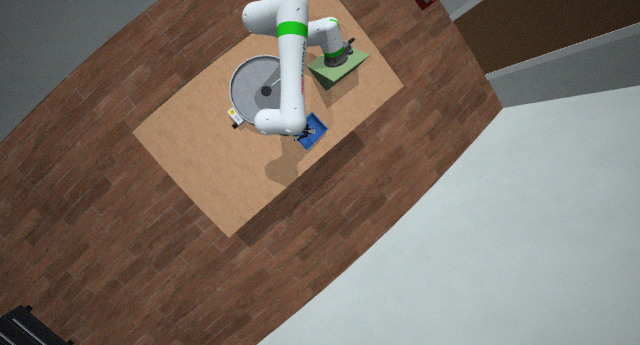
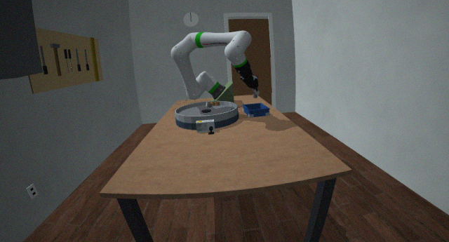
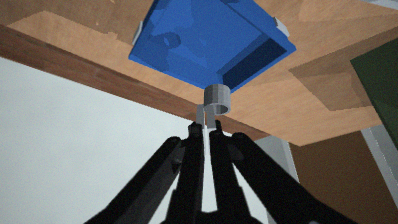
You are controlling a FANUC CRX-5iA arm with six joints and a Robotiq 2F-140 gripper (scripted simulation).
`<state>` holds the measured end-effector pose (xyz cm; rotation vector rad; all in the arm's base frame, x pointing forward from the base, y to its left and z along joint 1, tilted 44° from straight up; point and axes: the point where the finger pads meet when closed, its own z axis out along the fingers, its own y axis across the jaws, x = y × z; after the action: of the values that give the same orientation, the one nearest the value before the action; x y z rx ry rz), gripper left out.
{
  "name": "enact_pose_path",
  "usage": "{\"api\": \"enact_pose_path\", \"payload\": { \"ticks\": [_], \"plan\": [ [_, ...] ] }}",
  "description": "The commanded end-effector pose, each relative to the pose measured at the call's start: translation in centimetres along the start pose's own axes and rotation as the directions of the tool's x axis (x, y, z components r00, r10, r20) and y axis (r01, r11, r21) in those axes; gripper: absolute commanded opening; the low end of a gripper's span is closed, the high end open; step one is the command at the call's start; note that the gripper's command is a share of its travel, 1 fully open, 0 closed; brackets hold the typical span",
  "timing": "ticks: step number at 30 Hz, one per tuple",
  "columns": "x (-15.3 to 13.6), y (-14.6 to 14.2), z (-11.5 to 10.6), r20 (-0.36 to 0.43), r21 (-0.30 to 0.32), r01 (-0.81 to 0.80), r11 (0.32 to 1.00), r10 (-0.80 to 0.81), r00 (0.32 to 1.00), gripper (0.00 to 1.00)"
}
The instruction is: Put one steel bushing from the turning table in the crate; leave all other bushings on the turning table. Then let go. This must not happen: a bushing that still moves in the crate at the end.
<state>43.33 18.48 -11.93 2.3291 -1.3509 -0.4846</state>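
Note:
My gripper (image 1: pixel 310 131) (image 2: pixel 256 90) (image 3: pixel 205 114) is shut on the wall of a grey steel bushing (image 2: pixel 255 95) (image 3: pixel 217 96) and holds it in the air, above and to the side of the crate in the wrist view. The blue crate (image 1: pixel 321 125) (image 2: pixel 257 112) (image 3: pixel 210 40) stands on the table; only shadows show on the part of its floor in view. The round grey turning table (image 1: pixel 246 87) (image 2: pixel 224 118) stands beside it. A few copper-coloured bushings (image 2: pixel 215 103) show at its far side in the exterior view; the arm hides part of it in the top view.
The arm's base sits on a green wedge-shaped block (image 1: pixel 350 65) (image 2: pixel 229 91) (image 3: pixel 382 85) behind the turning table and crate. A small light control box (image 1: pixel 235 116) (image 2: pixel 204 125) stands at the turning table's near side. The crate is close to one long edge of the wooden table (image 2: pixel 224 158).

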Motion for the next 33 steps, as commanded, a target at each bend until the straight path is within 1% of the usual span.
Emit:
{"api": "enact_pose_path", "payload": {
  "ticks": [1, 25, 28, 33],
  "plan": [
    [0.0, 0.0, 0.0, 0.000, 0.000, 0.000, 1.000, 0.000, 1.000, 0.00],
    [0.0, 0.0, 0.0, 0.000, 0.000, 0.000, 1.000, 0.000, 1.000, 0.00],
    [0.5, 0.0, 0.6, 0.000, 0.000, 0.000, 1.000, 0.000, 1.000, 0.00],
    [2.2, 0.0, 2.7, 0.000, 0.000, 0.000, 1.000, 0.000, 1.000, 0.00]
  ]
}}
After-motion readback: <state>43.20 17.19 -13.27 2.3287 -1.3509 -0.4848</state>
